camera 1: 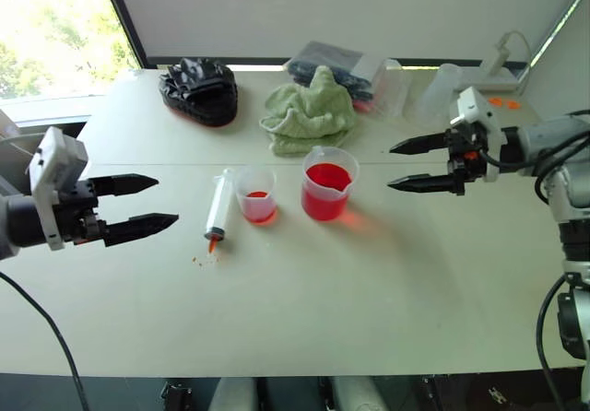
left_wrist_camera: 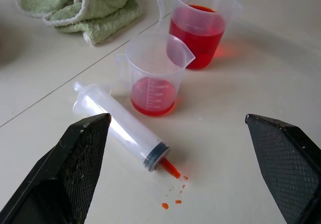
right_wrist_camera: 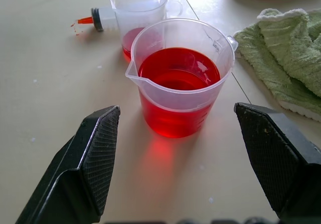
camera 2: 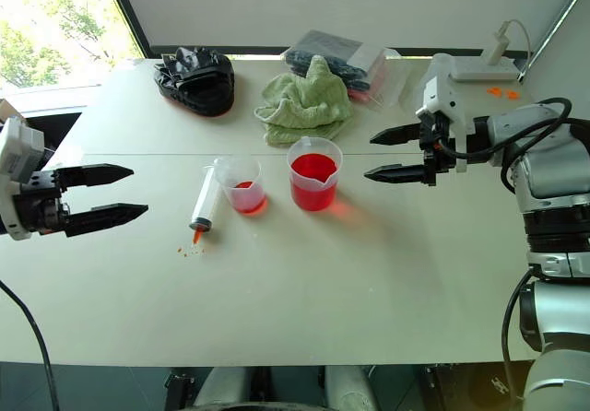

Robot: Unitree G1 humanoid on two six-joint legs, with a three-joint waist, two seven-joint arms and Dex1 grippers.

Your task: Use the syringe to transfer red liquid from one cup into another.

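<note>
Lying on white table (camera 1: pixel 369 291) by window (camera 1: pixel 46 33): syringe (camera 1: pixel 219 205), red drips (camera 1: pixel 205 260); both grippers' jaws wide, empty.

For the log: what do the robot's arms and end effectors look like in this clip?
Each end effector, left and right, has two black tapered fingers with cross-hatched inner pads, mounted on a black body carrying a white blocky housing. The right arm is grey and silver with black cables looping along it; a black cable also hangs from the left.
</note>
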